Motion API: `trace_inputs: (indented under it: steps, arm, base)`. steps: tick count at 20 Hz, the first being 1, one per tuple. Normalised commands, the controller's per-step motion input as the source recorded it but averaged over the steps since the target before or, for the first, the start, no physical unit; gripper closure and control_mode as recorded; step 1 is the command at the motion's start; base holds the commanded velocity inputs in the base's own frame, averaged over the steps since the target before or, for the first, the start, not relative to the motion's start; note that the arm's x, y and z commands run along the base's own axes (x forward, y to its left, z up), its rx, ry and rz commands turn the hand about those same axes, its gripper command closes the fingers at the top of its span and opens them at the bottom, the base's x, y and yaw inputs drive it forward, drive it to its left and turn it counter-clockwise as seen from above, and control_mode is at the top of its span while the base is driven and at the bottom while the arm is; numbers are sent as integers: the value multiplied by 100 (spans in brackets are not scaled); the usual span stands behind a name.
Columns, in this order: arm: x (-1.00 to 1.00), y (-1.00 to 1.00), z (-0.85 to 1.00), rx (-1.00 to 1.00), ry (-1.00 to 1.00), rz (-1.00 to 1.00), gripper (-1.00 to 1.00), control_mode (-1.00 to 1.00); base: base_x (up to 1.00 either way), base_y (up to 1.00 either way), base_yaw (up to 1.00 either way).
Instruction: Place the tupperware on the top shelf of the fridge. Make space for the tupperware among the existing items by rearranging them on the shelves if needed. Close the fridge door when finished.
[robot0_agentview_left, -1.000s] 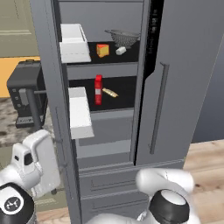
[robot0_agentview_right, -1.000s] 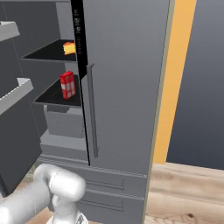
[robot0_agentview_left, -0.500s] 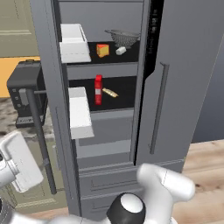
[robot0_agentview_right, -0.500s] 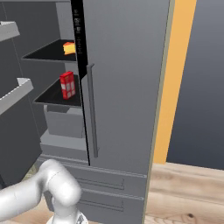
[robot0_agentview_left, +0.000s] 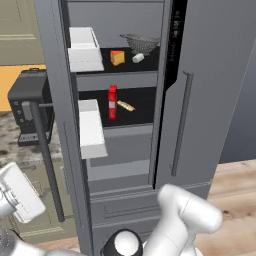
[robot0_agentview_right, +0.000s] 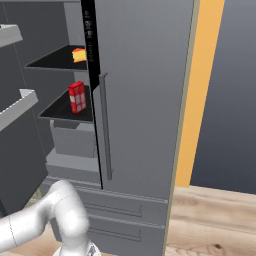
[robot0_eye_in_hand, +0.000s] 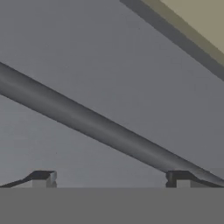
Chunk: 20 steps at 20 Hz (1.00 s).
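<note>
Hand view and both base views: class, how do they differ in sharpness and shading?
Hand view: soft, blurred close-up of the dark grey bar handle. Left base view: evenly lit, red box crisp. Right base view: black fridge interior dark, orange cheese wedge bright.

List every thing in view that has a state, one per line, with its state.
fridge: left door open, right door shut.
gripper: open, holding nothing, facing the door's bar handle.
colander: upright on the top shelf.
red box: standing upright on the lower shelf.
</note>
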Motion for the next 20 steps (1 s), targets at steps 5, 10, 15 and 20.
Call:
trace_inputs:
  steps: [5,10,15,20]
  arm:
    - [49,58,-17,-19,4,-5,-100,-100]
    - [36,23,-11,-8,3,-22,-100,-100]
    - [6,-41,-8,0,11,-51,-100,-100]
    - [-1,-94,-22,0,10,-59,-100,-100]
  base:
    - [0,0,0]
    - [0,0,0]
    - [0,0,0]
    - [0,0,0]
